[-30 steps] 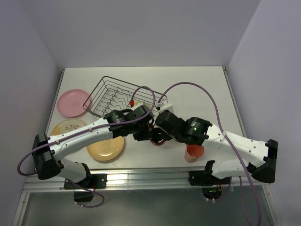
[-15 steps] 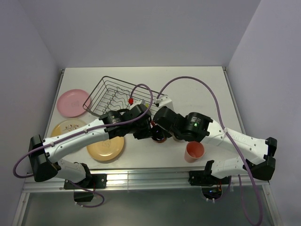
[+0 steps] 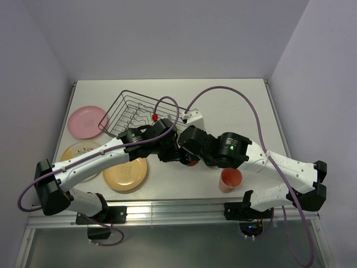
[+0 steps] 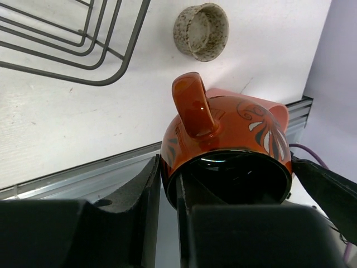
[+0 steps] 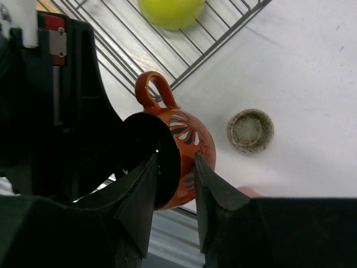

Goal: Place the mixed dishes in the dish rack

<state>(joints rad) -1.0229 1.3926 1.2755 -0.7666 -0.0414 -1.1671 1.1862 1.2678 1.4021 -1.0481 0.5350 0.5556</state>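
The small red mug point(image 3: 190, 162) hangs on its side above the table between both arms. My left gripper point(image 4: 168, 174) is shut on its rim, one finger inside and one outside, handle point(image 4: 192, 106) pointing away. My right gripper point(image 5: 175, 165) straddles the opposite wall of the red mug point(image 5: 189, 139) with its jaws open, a gap showing at the outer finger. The dish rack point(image 3: 125, 109) lies just behind, with the lime-green bowl point(image 5: 170, 10) inside it. The grey-beige cup point(image 5: 250, 130) stands upright on the table beside the rack. The salmon-pink tumbler point(image 3: 230, 179) stands near the front.
Three plates lie by the rack: pink point(image 3: 86, 120) and pale cream point(image 3: 78, 149) left of it, tan-orange point(image 3: 125, 174) in front. Purple cables arch over both arms. The table's metal front edge point(image 3: 178, 209) runs close below the mug.
My right jaws have spread apart on the mug's wall, while my left jaws have tightened on its rim. Both wrists rose slightly.
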